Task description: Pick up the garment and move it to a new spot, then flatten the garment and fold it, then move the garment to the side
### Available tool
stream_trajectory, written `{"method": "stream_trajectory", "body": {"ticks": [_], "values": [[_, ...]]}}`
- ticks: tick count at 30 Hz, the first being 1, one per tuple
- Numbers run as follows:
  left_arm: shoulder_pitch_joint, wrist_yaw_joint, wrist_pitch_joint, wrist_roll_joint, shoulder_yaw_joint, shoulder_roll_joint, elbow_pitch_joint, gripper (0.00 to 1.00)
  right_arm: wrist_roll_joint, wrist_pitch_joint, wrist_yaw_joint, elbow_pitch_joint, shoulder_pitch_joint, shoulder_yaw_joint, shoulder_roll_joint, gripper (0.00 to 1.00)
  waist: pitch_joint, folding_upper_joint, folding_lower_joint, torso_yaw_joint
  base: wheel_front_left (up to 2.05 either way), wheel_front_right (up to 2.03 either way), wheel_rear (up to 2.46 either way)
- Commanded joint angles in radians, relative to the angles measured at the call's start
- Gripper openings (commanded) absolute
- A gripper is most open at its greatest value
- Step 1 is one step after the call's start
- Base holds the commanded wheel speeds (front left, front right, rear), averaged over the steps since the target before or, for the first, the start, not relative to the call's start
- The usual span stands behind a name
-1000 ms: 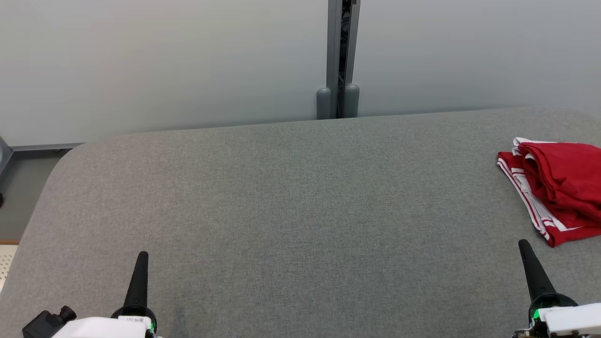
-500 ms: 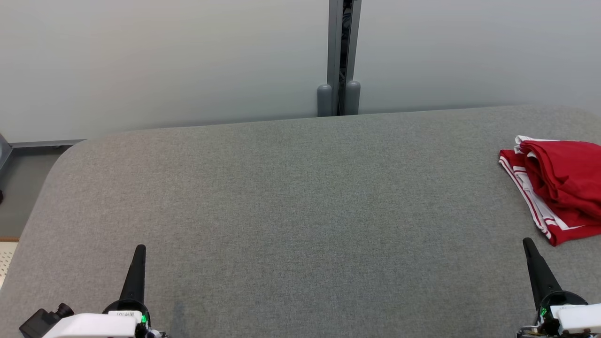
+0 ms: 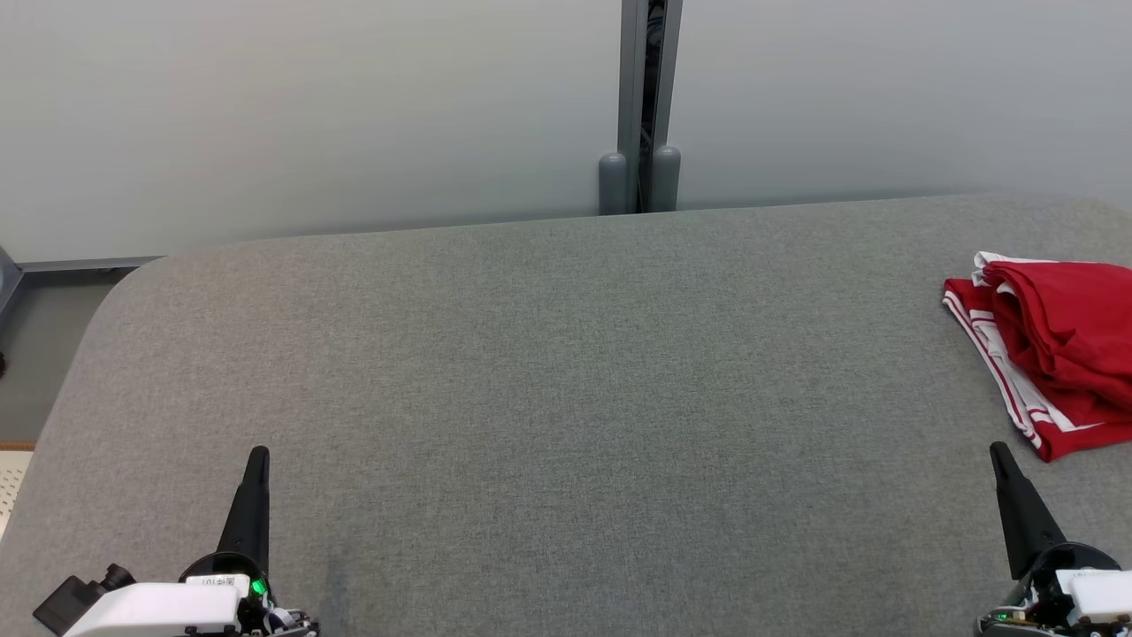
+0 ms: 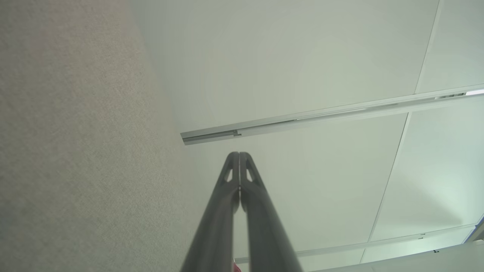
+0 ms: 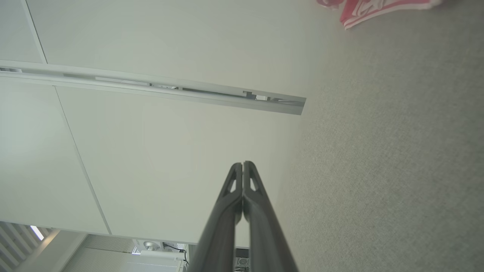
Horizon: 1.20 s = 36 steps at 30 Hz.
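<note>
Two grippers sit low in your head view, and both are clenched on nothing. Your left gripper (image 3: pixel 257 456) rises from the lower left corner, its dark fingers pressed into one narrow spike that points up the view over the grey fabric-covered table (image 3: pixel 566 398). Your right gripper (image 3: pixel 1000 449) does the same at the lower right, its tip leaning a little to the left. In the left wrist view you can see the two fingers (image 4: pixel 223 215) meeting along their length with only a hairline between them. The right wrist view shows the same closed pair on that arm.

The garment (image 3: pixel 1052 345) is red with white stripes along its edge. It lies on the table as a folded, slightly rumpled bundle at the far right, where the edge of the head view cuts it off. Its nearest corner lies just beyond your right gripper's tip and a little to the right of it, near but not touching. It is well apart from your left gripper. In the right wrist view a red and white corner of it shows at the top right, lying on the grey cloth.

Behind the table stand pale wall panels, split by a grey metal post (image 3: pixel 650 88) with a dark gap down its middle and two rounded grey caps (image 3: pixel 612 181) at its foot. At the left the table's corner is rounded, and grey floor (image 3: pixel 44 354) shows beyond it.
</note>
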Motion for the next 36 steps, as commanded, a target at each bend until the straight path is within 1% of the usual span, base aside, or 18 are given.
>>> {"method": "stream_trajectory", "body": {"ticks": [1,14,36], "values": [[-0.012,-0.006,0.003,-0.017,0.005,0.005,-0.006,0.0,0.018,0.008,0.0,-0.005,-0.014,-0.008,-0.004,0.0,0.001,-0.0001,0.0,0.0,0.0,0.0,0.0],[-0.024,-0.017,0.023,-0.104,0.013,0.005,-0.009,0.0,0.106,0.035,0.0,-0.005,-0.014,-0.022,-0.001,0.0,0.009,-0.0001,0.0,0.002,0.0,0.0,0.0],[-0.024,-0.015,0.022,-0.101,0.012,0.005,-0.009,0.0,0.091,0.044,0.0,-0.003,-0.015,-0.03,0.006,0.0,0.009,-0.0001,0.0,0.002,0.0,0.0,0.0]]}}
